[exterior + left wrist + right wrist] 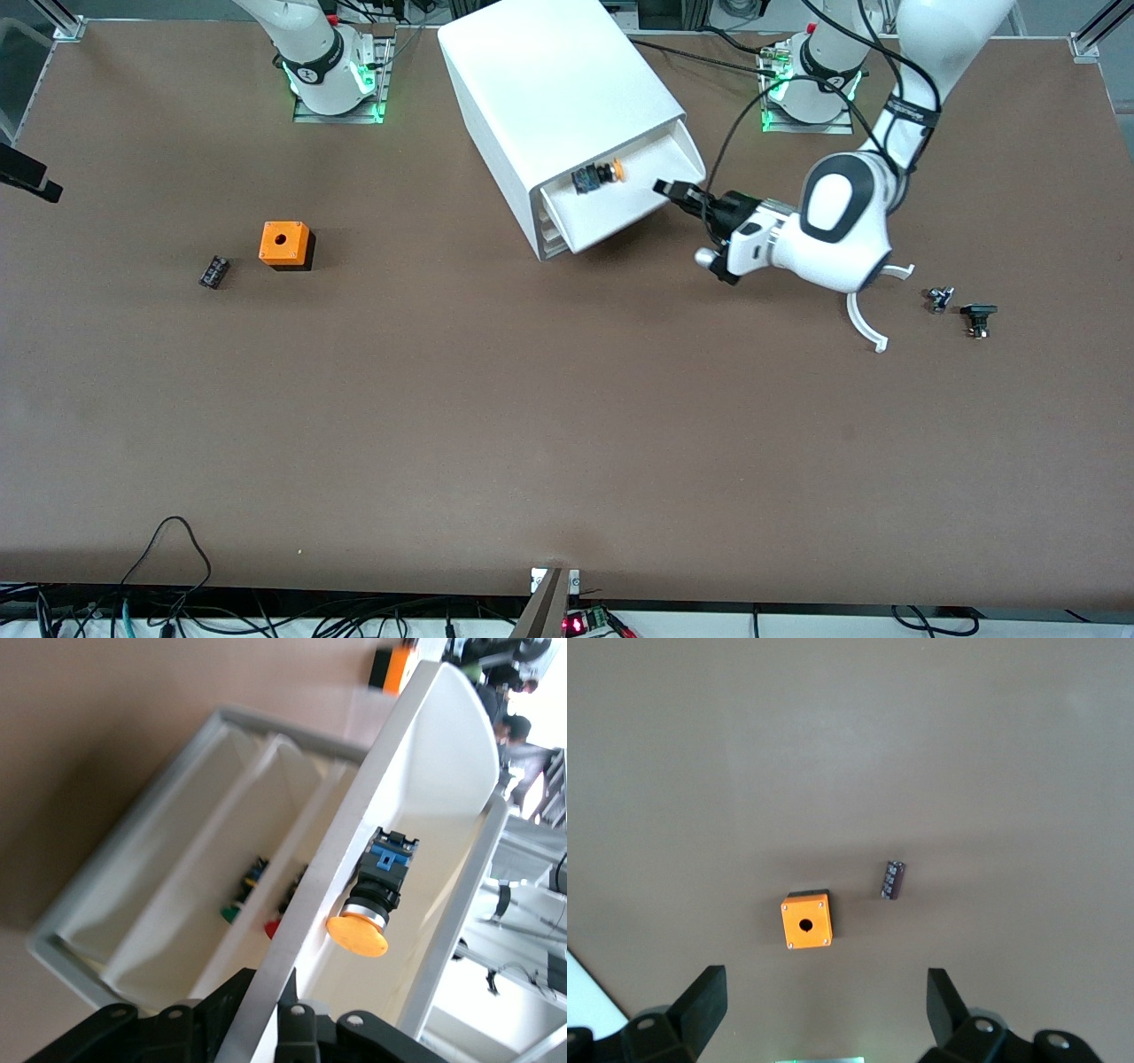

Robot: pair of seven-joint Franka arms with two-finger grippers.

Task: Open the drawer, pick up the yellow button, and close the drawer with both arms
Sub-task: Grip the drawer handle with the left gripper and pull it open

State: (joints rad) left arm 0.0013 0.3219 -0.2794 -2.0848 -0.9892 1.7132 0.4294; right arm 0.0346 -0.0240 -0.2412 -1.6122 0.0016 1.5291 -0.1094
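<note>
The white cabinet [549, 97] stands at the robots' end of the table. Its top drawer [620, 213] is pulled out. The button [599, 174], orange cap on a black body, lies on its side in that drawer; it also shows in the left wrist view [372, 895]. My left gripper [678, 193] is at the drawer's front wall [345, 850] and is shut on it, one finger on each face [275, 1005]. My right gripper [824, 992] is open and empty, high over the orange cube.
An orange cube with a hole [285, 244] and a small black part [213, 270] lie toward the right arm's end. Two small dark parts [941, 299] [978, 317] lie toward the left arm's end. The lower drawers hold small green [232, 914] and red pieces.
</note>
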